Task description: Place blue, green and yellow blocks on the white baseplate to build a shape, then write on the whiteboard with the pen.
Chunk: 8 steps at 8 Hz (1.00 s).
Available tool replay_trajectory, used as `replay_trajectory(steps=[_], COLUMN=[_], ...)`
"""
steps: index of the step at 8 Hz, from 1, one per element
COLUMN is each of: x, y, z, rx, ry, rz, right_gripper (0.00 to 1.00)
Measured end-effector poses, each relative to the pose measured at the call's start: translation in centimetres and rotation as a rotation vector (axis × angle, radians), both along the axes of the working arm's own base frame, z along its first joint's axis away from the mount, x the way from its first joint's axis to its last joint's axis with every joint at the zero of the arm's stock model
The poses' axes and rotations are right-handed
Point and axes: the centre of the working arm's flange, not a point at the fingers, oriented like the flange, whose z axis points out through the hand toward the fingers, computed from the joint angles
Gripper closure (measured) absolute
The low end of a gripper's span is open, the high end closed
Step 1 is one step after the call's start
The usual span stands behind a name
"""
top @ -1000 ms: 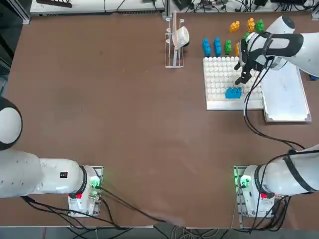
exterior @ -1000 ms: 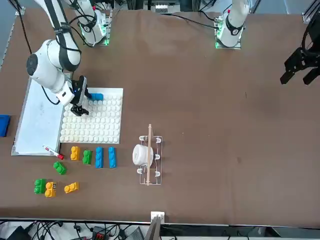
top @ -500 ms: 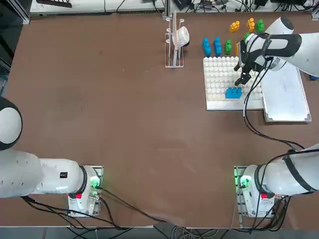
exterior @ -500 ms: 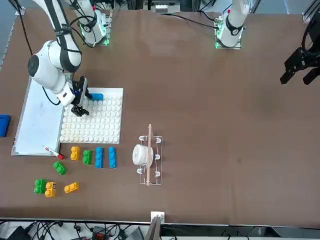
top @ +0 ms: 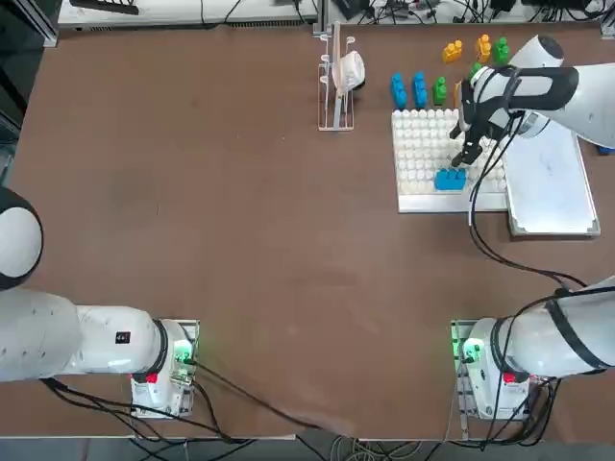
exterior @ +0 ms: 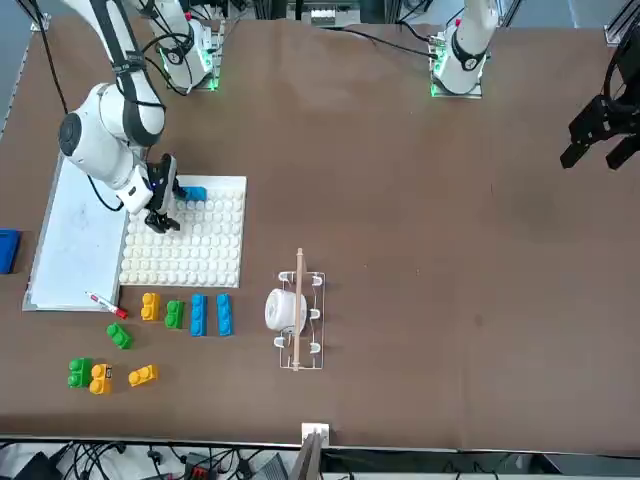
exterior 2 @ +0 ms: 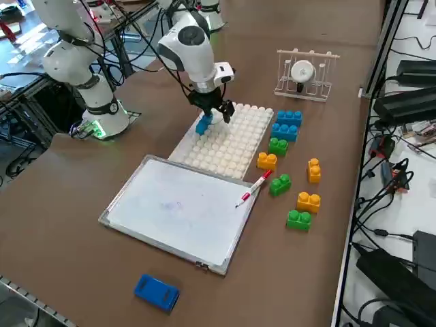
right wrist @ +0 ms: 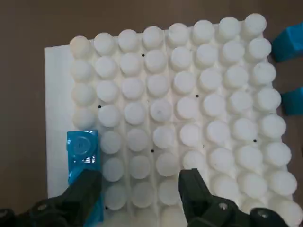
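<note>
Wrist view: right claw [right wrist: 139, 191] open, empty, by blue block [right wrist: 83, 163].

The white right arm reaches out from its base at the table's near edge, elbow raised, wrist bent steeply downward. Its black two-finger right gripper [top: 465, 154] [exterior: 162, 215] [exterior 2: 216, 111] [right wrist: 139, 194] hangs low over the table's far right corner region, fingers [right wrist: 85, 191] parted with an empty gap between them.
</note>
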Motion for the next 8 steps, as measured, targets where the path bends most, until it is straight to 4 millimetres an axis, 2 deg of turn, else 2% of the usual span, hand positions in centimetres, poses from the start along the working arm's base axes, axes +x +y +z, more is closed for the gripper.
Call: replay_trajectory(steps=[2,8], x=[-0.09,-0.6], y=[0.57,0.59], z=[-0.14,-0.71], rx=[0.0,0.0], ry=[0.003,0.02], rz=[0.012,0.014], right_gripper=[0.0,0.0])
